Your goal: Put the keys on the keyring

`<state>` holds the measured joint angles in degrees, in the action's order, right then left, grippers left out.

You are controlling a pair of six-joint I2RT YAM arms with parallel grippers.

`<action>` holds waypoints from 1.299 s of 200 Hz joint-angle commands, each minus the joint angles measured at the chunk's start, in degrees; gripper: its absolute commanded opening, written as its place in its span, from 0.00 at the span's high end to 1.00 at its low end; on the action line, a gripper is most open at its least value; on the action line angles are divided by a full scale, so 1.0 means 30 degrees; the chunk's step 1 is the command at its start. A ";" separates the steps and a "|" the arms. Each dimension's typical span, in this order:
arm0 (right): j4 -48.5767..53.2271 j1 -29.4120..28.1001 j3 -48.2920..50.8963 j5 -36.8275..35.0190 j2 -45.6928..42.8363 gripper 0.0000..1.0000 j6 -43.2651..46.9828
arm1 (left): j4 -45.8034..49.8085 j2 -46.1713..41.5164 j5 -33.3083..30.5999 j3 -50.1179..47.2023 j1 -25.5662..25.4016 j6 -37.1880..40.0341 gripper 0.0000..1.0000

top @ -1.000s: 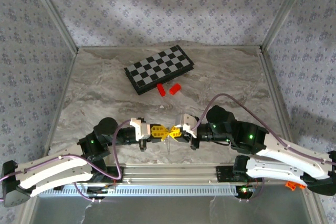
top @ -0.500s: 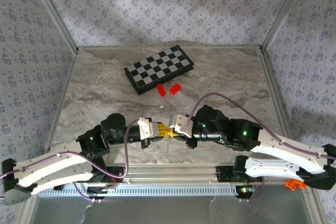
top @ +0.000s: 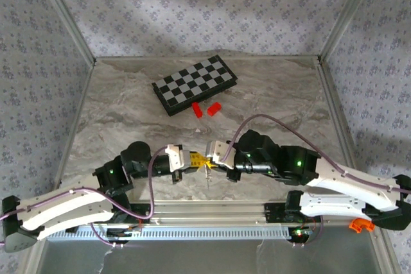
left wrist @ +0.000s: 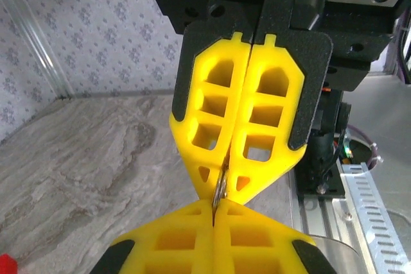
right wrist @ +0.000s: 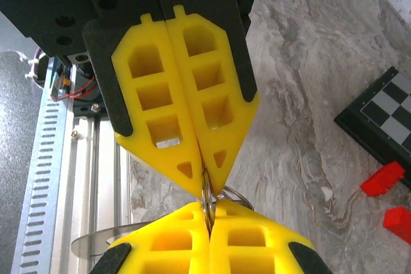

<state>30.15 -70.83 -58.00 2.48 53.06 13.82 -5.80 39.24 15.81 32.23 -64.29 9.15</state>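
Right wrist view puts the keyring (right wrist: 207, 198) at the centre: a thin, pale wire loop held on edge in the air above the marble table (right wrist: 302, 94), with a short arc of it bulging out beside the fingertips. It looks light, springy and slippery, so I judge it would twist or skate out of a loose hold. The safest place to take it is across the wire itself, close to the tips (as both grippers have it), leaving the rest of the loop free for threading. The key I cannot tell apart from the yellow fingers (right wrist: 160, 157), so its place is uncertain. The left gripper (right wrist: 204, 181) and the right gripper (right wrist: 209, 213) meet tip to tip, each with its 2 fingers pressed together and the wire caught in the seam. From above, the pair sits near the front edge of the table, well apart from the chessboard (top: 194, 83) and the 2 red blocks (top: 214, 108) just beside it.
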 commanded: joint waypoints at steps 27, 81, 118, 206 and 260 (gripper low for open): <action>-0.0853 -0.0066 0.0432 0.0023 -0.1104 0.78 -0.0726 | -0.3156 -0.0751 0.0902 -0.0016 -0.0044 -0.1113 1.00; -0.1057 -0.0041 0.0631 -0.0193 -0.1075 0.81 -0.0785 | -0.3745 -0.0601 0.1181 -0.0236 -0.0044 -0.1376 1.00; -0.1188 0.0025 0.0785 -0.0185 -0.1045 0.89 -0.0770 | -0.3782 -0.0707 0.1261 -0.0284 -0.0044 -0.1361 1.00; -0.1098 0.0049 0.0934 0.0388 -0.0812 1.00 -0.0770 | -0.4269 -0.1158 0.1379 -0.0503 -0.0059 -0.1582 1.00; -0.0554 0.0120 0.0624 0.0817 -0.0130 1.00 -0.0829 | -0.4304 -0.1158 0.1291 -0.0547 -0.0058 -0.1542 1.00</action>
<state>27.07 -70.74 -55.42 3.42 51.86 11.77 -14.39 36.77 18.68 30.44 -64.29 5.23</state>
